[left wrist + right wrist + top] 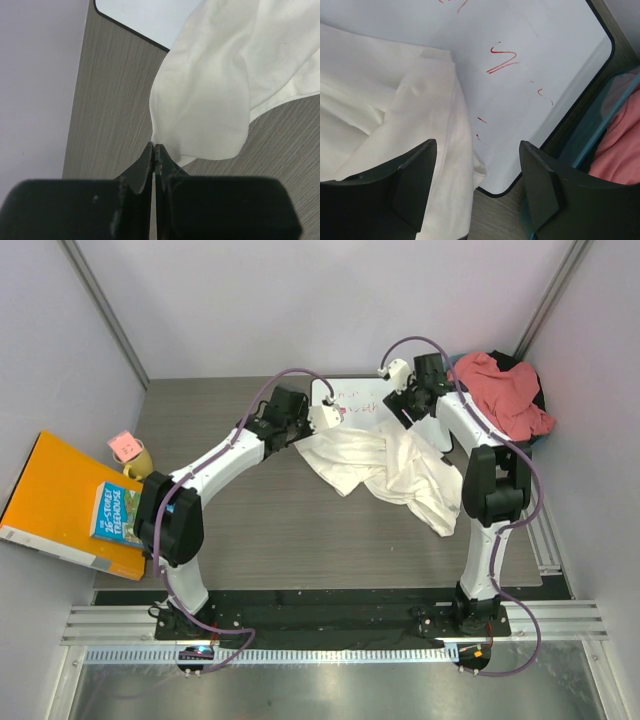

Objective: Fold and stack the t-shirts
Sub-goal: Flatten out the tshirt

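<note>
Your tabletop [260, 530] carries the white t-shirt [390, 465], crumpled in its far middle and partly over the whiteboard [355, 395]. The salmon t-shirt [500, 390] is bunched in a dark bin at the far right corner. Your left gripper [154, 146] is pressed together on the white t-shirt's left edge. Your right gripper [476, 150] stands with jaws apart above the whiteboard beside the white cloth, holding nothing.
</note>
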You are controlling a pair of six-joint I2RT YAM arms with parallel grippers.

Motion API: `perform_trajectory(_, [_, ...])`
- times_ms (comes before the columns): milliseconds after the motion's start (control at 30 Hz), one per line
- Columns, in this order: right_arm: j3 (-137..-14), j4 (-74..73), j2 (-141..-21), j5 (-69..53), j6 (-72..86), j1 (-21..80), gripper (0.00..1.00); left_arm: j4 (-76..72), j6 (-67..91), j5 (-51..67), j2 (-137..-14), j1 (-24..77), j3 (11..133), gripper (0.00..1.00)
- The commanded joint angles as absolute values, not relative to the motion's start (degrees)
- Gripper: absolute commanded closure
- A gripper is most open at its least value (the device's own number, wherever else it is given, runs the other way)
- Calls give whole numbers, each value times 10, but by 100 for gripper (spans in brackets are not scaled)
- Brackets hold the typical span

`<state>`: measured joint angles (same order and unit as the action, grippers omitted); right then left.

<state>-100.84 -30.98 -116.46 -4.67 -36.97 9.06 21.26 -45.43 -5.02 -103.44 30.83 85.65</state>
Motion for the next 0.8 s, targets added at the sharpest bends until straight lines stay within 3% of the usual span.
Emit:
perform_trajectory(0, [-1011,-282,-1143,-3,-343,95,27,205,-450,-64,-1000,302,839,100])
perform_trajectory(100, [-982,-307,-1106,-29,-326,80,25,204,-450,-64,-991,301,823,100])
perform_trajectory(167, [-978,-345,-1087,-110,-305,61,24,203,-451,-62,-989,301,819,100])
perform_trajectory(367, [-942,-465,-1093,-301,-258,24,33,205,-451,-58,-989,301,821,100])
perform_trajectory(767, [-921,-479,-1130,-343,-255,11,39,214,-454,-58,-983,301,829,100])
